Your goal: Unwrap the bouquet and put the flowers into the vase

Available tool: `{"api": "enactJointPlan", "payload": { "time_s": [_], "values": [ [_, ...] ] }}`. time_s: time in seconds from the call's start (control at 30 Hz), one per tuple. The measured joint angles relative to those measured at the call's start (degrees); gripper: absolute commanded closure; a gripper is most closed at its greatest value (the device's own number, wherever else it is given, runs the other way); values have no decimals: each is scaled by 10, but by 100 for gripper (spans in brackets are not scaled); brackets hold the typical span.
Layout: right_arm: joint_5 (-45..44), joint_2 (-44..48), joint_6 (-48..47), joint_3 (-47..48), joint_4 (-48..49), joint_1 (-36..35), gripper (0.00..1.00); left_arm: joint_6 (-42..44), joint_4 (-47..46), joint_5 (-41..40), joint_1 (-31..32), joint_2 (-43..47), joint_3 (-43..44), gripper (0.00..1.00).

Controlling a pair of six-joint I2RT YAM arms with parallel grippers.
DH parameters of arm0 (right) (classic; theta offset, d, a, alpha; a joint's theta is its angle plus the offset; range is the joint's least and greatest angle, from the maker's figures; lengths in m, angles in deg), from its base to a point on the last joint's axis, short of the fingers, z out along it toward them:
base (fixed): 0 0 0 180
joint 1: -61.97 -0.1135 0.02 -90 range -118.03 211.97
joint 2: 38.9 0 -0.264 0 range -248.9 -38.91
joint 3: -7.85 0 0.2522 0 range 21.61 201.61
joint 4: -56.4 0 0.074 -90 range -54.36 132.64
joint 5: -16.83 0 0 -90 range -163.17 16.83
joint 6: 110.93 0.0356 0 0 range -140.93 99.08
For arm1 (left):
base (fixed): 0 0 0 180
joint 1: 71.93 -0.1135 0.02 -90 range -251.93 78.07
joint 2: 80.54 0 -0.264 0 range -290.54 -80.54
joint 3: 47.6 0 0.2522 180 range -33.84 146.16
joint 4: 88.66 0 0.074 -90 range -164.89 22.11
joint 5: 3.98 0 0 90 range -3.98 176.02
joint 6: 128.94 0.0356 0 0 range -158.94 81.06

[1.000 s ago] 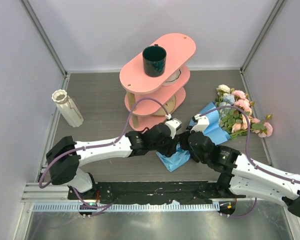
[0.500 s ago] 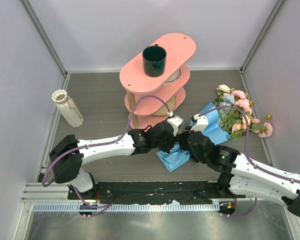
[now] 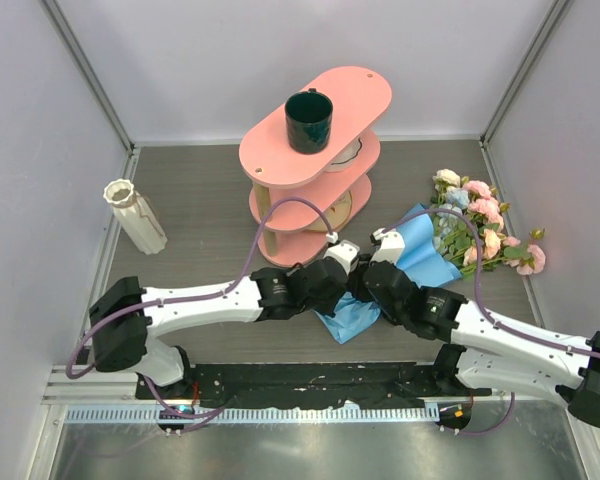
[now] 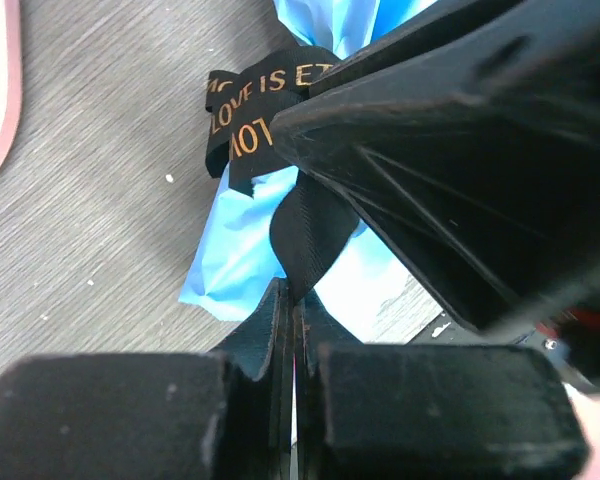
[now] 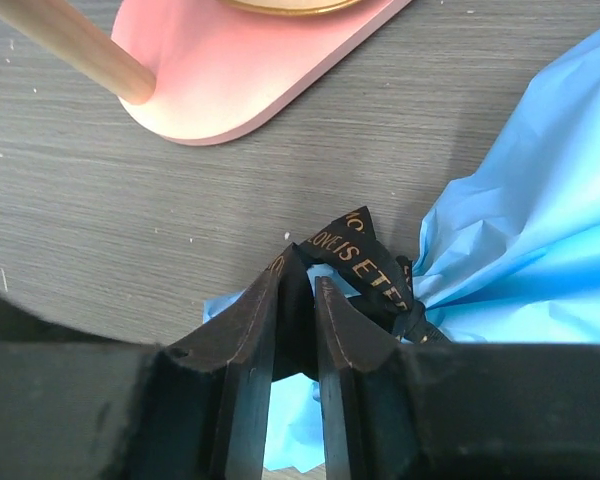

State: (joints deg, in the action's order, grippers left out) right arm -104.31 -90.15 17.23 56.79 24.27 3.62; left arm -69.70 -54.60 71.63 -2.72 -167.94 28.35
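a: where's the bouquet (image 3: 450,245)?
b: lying on the table (image 3: 200,200), about 3 o'clock from its middle. the flowers (image 3: 483,225) point toward 2 o'clock and the blue wrapping paper (image 3: 352,315) trails toward 8. a black ribbon (image 5: 352,255) with gold lettering sits round its neck.
a: and the grippers?
b: the left gripper (image 4: 292,305) is clamped tight on a ribbon tail. the right gripper (image 5: 298,272) has its jaws a little apart with ribbon between the tips; i can't tell whether they pinch it.
a: the vase (image 3: 135,215)?
b: well apart, at 9 o'clock. the pink shelf (image 3: 280,160) is at 12 with a dark mug (image 3: 309,120) on top.
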Motion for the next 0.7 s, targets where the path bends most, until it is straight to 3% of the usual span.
{"api": "enactJointPlan", "payload": {
  "time_s": [0.1, 0.17, 0.2, 0.4, 0.7],
  "values": [
    [7, -17, -9, 4, 1, 0, 70, -7, 5, -14, 6, 28, -9, 100],
    [12, -30, -14, 8, 1, 2, 77, -17, 4, -24, 8, 54, -20, 100],
    [13, -36, -17, 9, 1, 3, 85, -21, 3, -28, 9, 66, -24, 100],
    [7, -50, -23, 12, -7, 5, 97, -43, 12, -47, 9, 74, -27, 100],
    [-30, 2, -26, 29, -40, 6, 99, -89, 57, -51, 9, 7, -11, 100]
  ]
}}
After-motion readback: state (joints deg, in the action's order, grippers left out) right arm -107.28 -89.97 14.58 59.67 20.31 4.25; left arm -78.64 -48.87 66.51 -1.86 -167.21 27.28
